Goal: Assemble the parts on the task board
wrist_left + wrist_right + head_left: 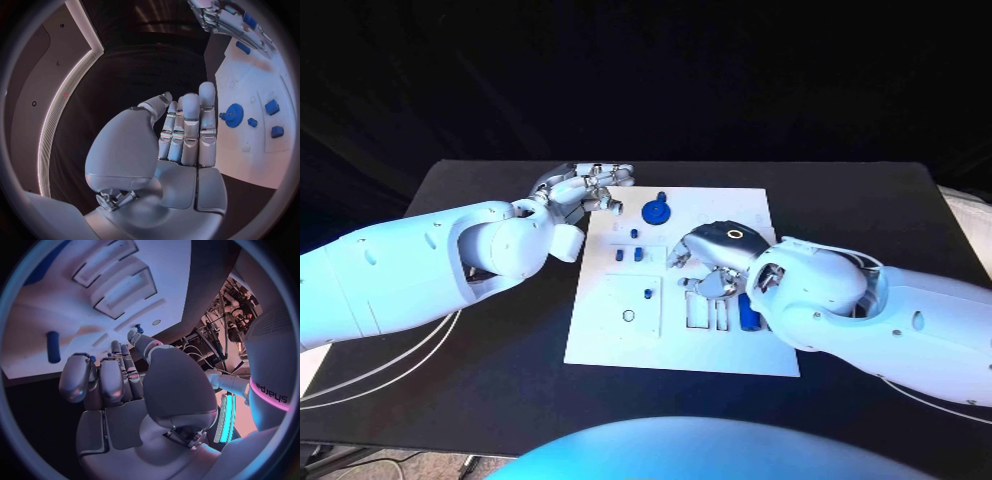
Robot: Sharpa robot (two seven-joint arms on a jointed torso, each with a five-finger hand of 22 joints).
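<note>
The white task board [733, 352] lies mid-table. A blue gear [656, 210] sits near its far edge, with small blue parts [630, 255] just in front of it. A long blue part [750, 312] lies by the slots [705, 314]. My left hand [583, 188] hovers at the board's far left corner, fingers [187, 131] straight and holding nothing, with the gear [234, 115] beside them. My right hand [708, 266] hangs over the board's middle with its fingers [103, 377] curled in. A sliver of blue shows beside them, and I cannot tell whether it is held.
A small blue peg [649, 294] stands near a round hole [629, 316] on the board's left half. The black table [488, 350] runs wide on both sides of the board. Cables [372, 372] trail under my left arm.
</note>
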